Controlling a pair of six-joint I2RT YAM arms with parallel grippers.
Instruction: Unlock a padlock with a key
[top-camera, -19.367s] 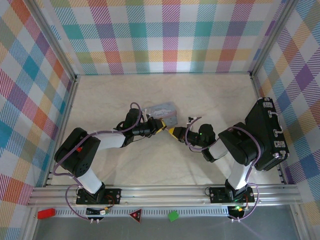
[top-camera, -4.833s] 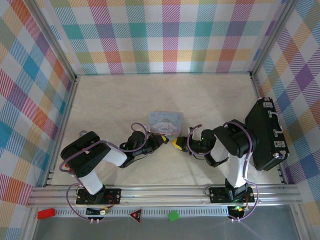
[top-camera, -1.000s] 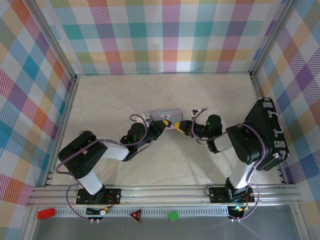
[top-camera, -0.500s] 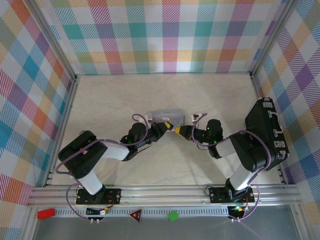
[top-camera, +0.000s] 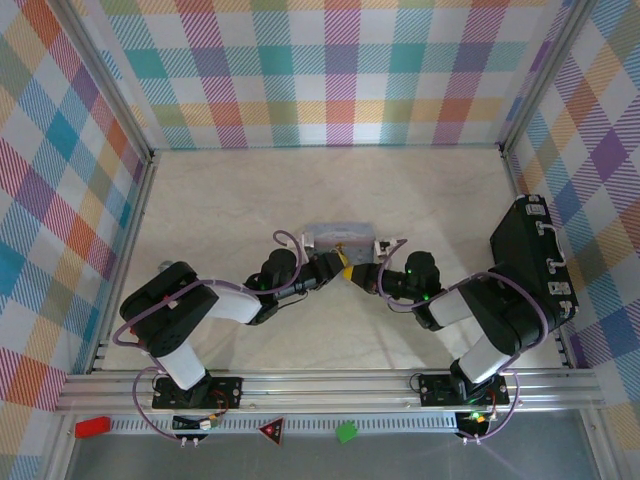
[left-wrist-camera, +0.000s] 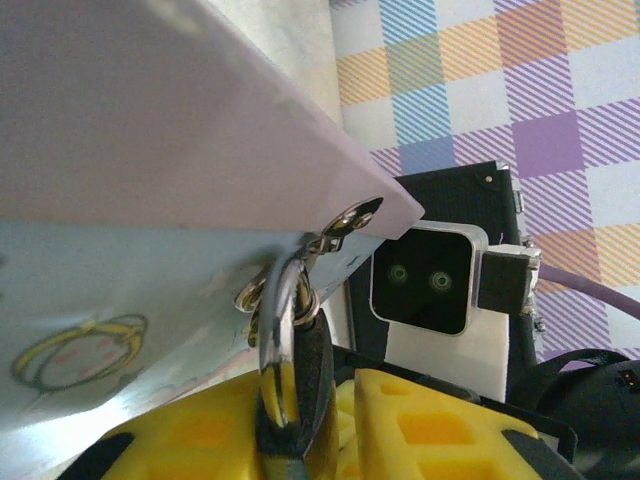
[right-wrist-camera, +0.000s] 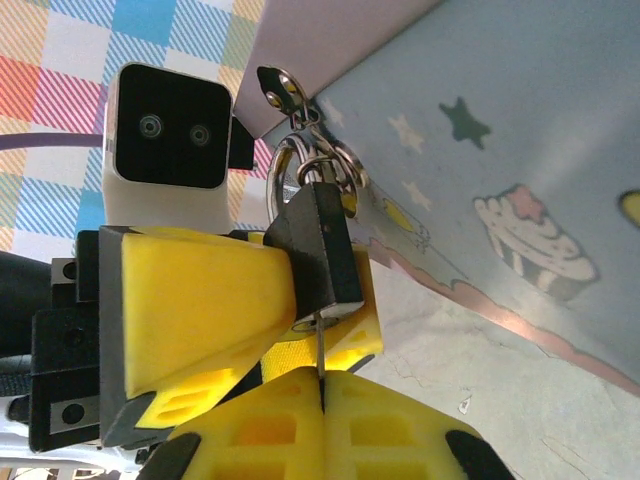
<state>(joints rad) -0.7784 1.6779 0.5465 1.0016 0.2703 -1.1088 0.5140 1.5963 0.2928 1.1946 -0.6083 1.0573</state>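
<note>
The small dark padlock (right-wrist-camera: 318, 252) hangs by its silvery shackle (left-wrist-camera: 278, 330) from the latch of the light-blue cartoon tin (right-wrist-camera: 500, 150). My left gripper (left-wrist-camera: 300, 430) is shut on the padlock (left-wrist-camera: 312, 390), its yellow fingers (right-wrist-camera: 195, 295) clamping the body from both sides. My right gripper (right-wrist-camera: 322, 395) is shut on the thin silvery key (right-wrist-camera: 319, 348), whose blade runs up into the padlock's bottom. In the top view the two grippers meet tip to tip, the left gripper (top-camera: 338, 264) against the right gripper (top-camera: 352, 274), just in front of the tin (top-camera: 340, 235).
A black case (top-camera: 535, 270) stands by the right wall, close behind my right arm. Plaid walls enclose the beige table (top-camera: 300, 190) on three sides. The tin is tilted up off the table at its front edge.
Over the last second both grippers slid slightly toward the near edge, the left one also right with the padlock, and the tin followed. The key stays at the lock's bottom.
</note>
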